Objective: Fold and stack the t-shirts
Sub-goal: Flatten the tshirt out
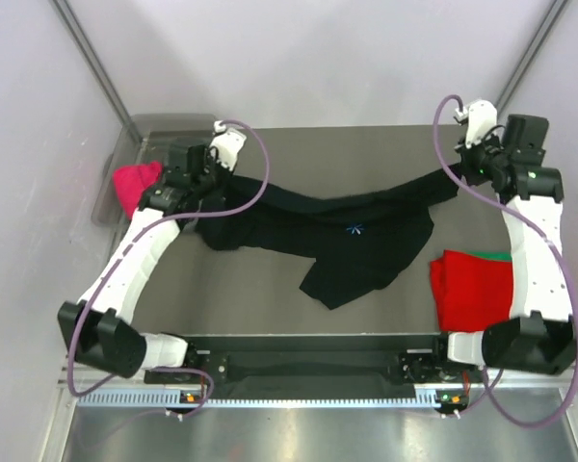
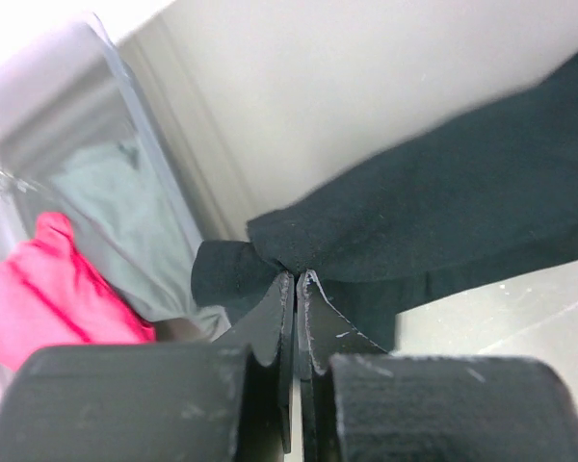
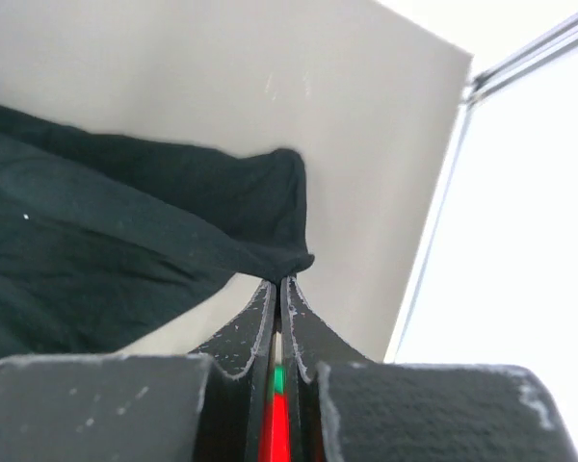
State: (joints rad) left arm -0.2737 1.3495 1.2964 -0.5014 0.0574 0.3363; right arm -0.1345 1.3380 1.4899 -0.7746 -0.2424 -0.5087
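The table carries the black t-shirt, which is stretched sideways across it. The shirt's two ends are drawn up toward the far side, and its middle sags and lies bunched on the surface. The translucent tub stands just past the shirt's left end. A folded red t-shirt lies just beside the black shirt's near right part; whether they touch cannot be told. A pink t-shirt and a pale grey t-shirt sit in the tub. A sliver of green t-shirt shows at the red one's far edge. The left gripper is clenched on the black shirt's left end, cloth pinched at its fingertips. The right gripper is clamped likewise on the shirt's right end. A tiny blue starburst mark sits at the shirt's middle.
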